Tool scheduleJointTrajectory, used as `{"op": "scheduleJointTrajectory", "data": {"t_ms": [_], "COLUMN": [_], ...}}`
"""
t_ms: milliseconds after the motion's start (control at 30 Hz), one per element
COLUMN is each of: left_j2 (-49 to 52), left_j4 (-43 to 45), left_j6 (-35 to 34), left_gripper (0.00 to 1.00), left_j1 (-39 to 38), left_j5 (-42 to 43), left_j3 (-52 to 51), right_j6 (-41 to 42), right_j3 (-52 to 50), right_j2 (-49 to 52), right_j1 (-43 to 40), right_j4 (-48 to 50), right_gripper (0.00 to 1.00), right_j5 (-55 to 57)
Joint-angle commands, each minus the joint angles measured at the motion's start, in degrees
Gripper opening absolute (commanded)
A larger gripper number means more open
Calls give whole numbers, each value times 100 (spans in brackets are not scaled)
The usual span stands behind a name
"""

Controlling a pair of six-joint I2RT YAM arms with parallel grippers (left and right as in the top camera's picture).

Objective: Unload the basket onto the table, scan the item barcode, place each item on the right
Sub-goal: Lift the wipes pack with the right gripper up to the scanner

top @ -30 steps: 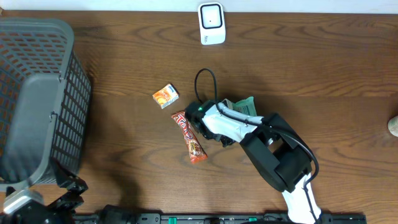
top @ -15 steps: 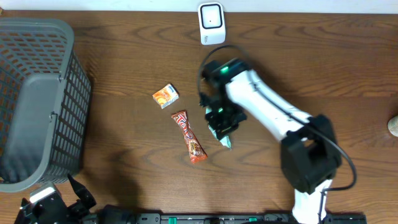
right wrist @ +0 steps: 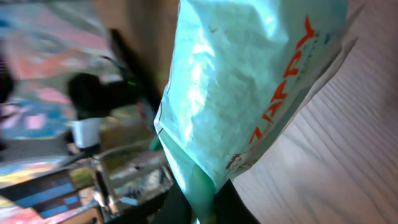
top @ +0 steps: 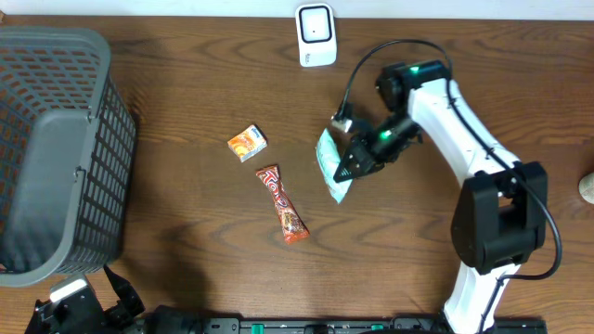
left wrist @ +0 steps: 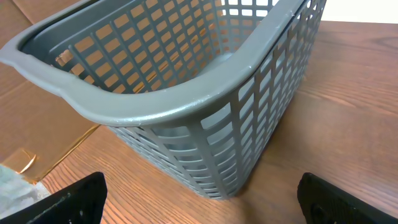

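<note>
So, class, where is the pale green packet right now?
Overhead, the pale green packet is right of centre, held by the right gripper, just right of the red snack bar.

Overhead, the light is bright and even from above, with no harsh spots on the dark brown wooden table (top: 186,93), just a soft sheen along the grain. The grey plastic lattice basket (top: 56,39) throws a faint, soft-edged shadow to its right. All sharp here. Left wrist view is crisp too: a pale highlight runs along the basket's rim (left wrist: 186,106), and the top right corner is blown white. Right wrist: glare washes over the pale green plastic packet (right wrist: 249,81), the wood beside it is bleached, and everything on the left is smeared and out of focus.
</note>
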Motion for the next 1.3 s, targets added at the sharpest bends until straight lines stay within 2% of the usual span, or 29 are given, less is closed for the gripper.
{"op": "scheduleJointTrajectory", "data": {"t_ms": [0, 233, 500, 667, 967, 1067, 1167, 1267], "left_j2": [-46, -46, -46, -46, -46, -46, -46, -46], "left_j4": [-11, -11, -11, -11, -11, -11, -11, -11], "left_j6": [74, 74, 74, 74, 74, 74, 74, 74], "left_gripper": [98, 98, 98, 98, 98, 98, 98, 98], "left_j1": [20, 20, 20, 20, 20, 20, 20, 20], "left_j5": [-31, -31, -31, -31, -33, -33, -33, -33], "left_j3": [4, 4, 4, 4, 4, 4, 4, 4], "right_j6": [-671, -916, -927, -1725, -1862, -2240, -2343, -1930], "right_j3": [-131, -140, -140, -142, -138, -138, -138, -138], "right_j2": [7, 7, 4, 2, -2, -2, -2, -2], "right_j1": [-271, -505, -487, -468, -466, -468, -468, -415], "right_j4": [57, 50, -380, -1128, -1130, -1110, -640, 52], "right_gripper": [1, 1, 1, 1, 1, 1, 1, 1], "right_j5": [-1338, -2830, -3342, -3788, -3792, -3783, -3519, -3119]}}
